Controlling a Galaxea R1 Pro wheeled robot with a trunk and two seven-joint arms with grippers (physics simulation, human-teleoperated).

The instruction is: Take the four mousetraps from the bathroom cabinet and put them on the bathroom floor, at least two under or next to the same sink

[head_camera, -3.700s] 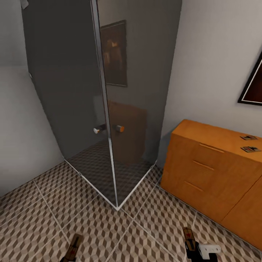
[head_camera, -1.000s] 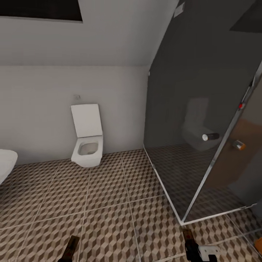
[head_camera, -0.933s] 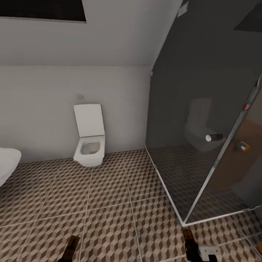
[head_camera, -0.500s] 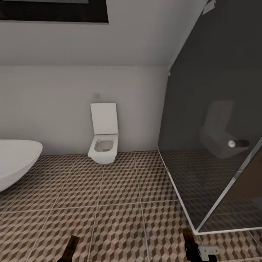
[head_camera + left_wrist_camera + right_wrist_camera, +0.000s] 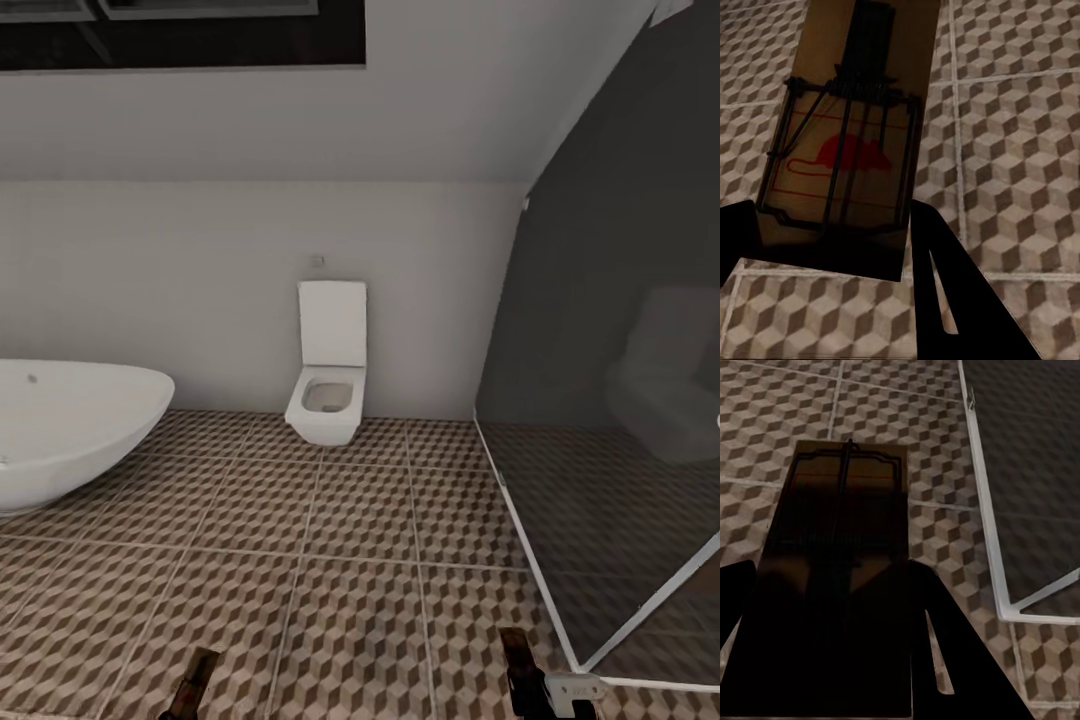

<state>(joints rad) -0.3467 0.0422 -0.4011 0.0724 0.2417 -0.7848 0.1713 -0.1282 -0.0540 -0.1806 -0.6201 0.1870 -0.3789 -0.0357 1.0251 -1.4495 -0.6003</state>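
Head view has swung left: cabinet gone, toilet (image 5: 328, 385) and bathtub (image 5: 70, 430) now ahead. Left gripper (image 5: 832, 247) clamps a mousetrap (image 5: 844, 142); right gripper (image 5: 825, 607) clamps another mousetrap (image 5: 840, 555). Both hang above the floor (image 5: 350, 560), nearer the robot than the toilet.

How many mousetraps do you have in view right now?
2. One mousetrap is held in the left claw above the tiled floor; the other is in the right claw. The remaining traps are out of frame.

Matt wooden mousetrap (image 5: 844, 142) — dark wire, glossy white toilet (image 5: 328, 375), tiled bathroom floor (image 5: 360, 520)
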